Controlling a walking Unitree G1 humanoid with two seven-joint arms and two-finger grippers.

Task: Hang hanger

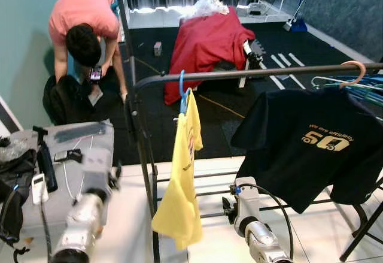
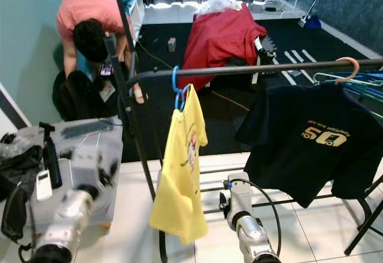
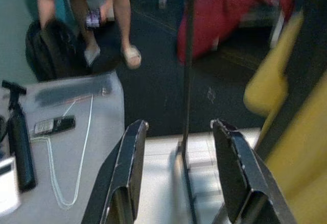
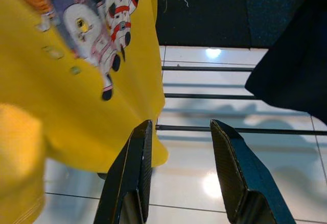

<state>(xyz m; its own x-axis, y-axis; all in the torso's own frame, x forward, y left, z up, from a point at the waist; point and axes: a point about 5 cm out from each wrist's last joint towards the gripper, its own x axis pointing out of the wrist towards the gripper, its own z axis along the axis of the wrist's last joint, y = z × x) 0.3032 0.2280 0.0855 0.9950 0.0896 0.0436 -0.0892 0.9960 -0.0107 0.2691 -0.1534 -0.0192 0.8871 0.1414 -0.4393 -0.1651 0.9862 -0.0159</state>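
Both pincers, left (image 3: pixel 176 175) and right (image 4: pixel 179 175), are gaping wide and empty at lower frame. At centre, the blue hanger (image 1: pixel 182 92) is hanging on the rail (image 1: pixel 251 73), carrying a yellow shirt (image 1: pixel 182 179).

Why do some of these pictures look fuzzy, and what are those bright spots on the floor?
Left wrist view: soft all over, the yellow shirt near the lens a blur. Right wrist view: the cartoon print is smeared, while bright ceiling-light glare sits on the glossy white tiles. Left eye view: fairly sharp, though the window strip behind the red cloth is blown out white.
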